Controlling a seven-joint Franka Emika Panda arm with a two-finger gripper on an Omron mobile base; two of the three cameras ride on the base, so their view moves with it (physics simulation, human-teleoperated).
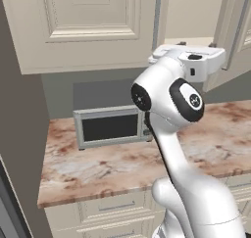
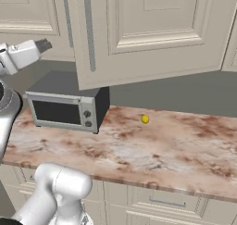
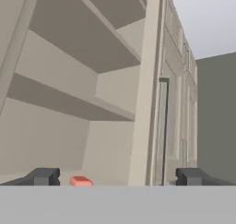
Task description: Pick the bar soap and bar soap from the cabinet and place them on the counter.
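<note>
Gripper fingers spread wide, empty, facing the cabinet shelf. We should ease lower-left, centre on the bar soap, then close.

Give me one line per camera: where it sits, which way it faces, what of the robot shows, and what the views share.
Left base view: behind the arm on its left, facing the counter and microwave; white arm rises lower right, hand raised at the open cabinet.
Right base view: behind on the right, facing the same counter, microwave and a yellow ball; arm at left edge.
Hand view: on the hand, looking into the cabinet shelves at a bar soap; both fingers show, gripper open.
Shared: both base views show counter, microwave and cabinet.
</note>
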